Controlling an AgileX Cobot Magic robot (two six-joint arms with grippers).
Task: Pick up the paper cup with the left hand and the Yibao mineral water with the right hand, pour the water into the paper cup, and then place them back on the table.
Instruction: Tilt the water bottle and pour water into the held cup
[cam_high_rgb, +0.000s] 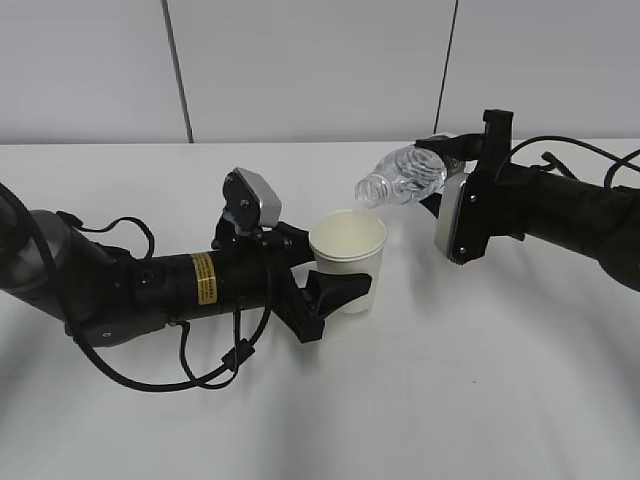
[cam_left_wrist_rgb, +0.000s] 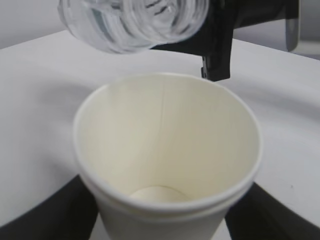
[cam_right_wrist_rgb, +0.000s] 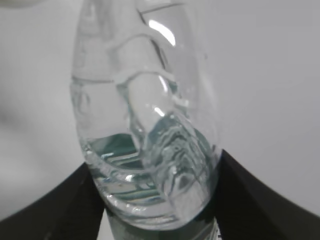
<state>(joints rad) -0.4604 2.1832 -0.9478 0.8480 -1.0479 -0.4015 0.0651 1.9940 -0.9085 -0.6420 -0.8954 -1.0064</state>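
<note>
In the exterior view, the small cream-white paper cup (cam_high_rgb: 348, 262) is clamped between the fingers of the left hand (cam_high_rgb: 322, 290), near or on the white table (cam_high_rgb: 480, 400); which cannot be told. The clear ribbed Yibao mineral water bottle (cam_high_rgb: 403, 176), gripped by the right hand (cam_high_rgb: 450, 165), is tipped with its mouth just above the rim. Both pickups are judged done; pouring and setting down remain.

In the left wrist view, the cup's inside looks dry and the bottle mouth hangs over its far rim.

In the right wrist view, water is seen pooled inside the bottle, held between dark fingers.
</note>
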